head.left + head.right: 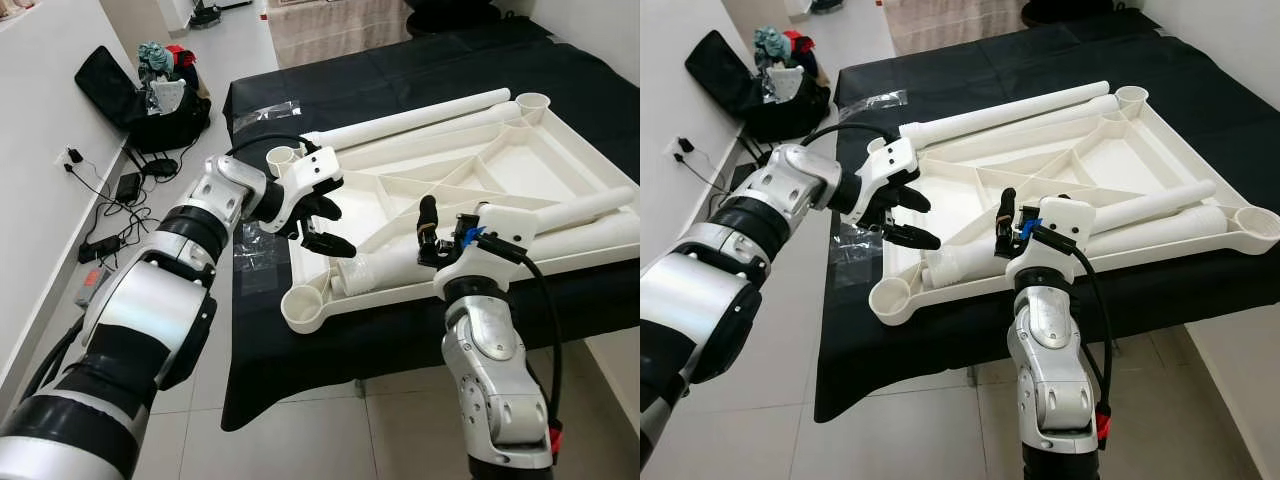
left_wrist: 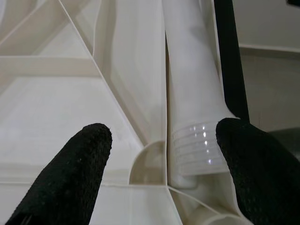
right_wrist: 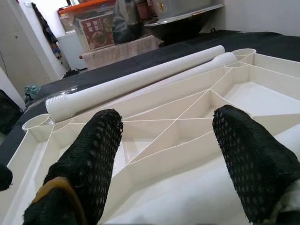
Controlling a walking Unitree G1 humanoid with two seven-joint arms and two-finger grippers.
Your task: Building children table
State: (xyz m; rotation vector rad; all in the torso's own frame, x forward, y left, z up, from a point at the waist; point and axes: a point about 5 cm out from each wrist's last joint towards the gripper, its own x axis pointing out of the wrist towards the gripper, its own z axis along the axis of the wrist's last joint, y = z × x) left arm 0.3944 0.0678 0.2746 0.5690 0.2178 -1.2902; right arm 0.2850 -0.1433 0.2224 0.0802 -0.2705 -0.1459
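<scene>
A white plastic tabletop lies upside down on a black-covered table, with round sockets at its corners. Several white tube legs lie across it: two along the far edge and two along the near edge. My left gripper hangs open just above the near-left part of the tabletop, over the threaded end of a near leg. My right gripper stands open at the near edge, a near leg lying crosswise below its fingers.
A black bag with clothes sits on the floor at the left wall, with cables and a power strip beside it. Clear plastic wrap lies on the black cloth. Tiled floor runs along the table's near side.
</scene>
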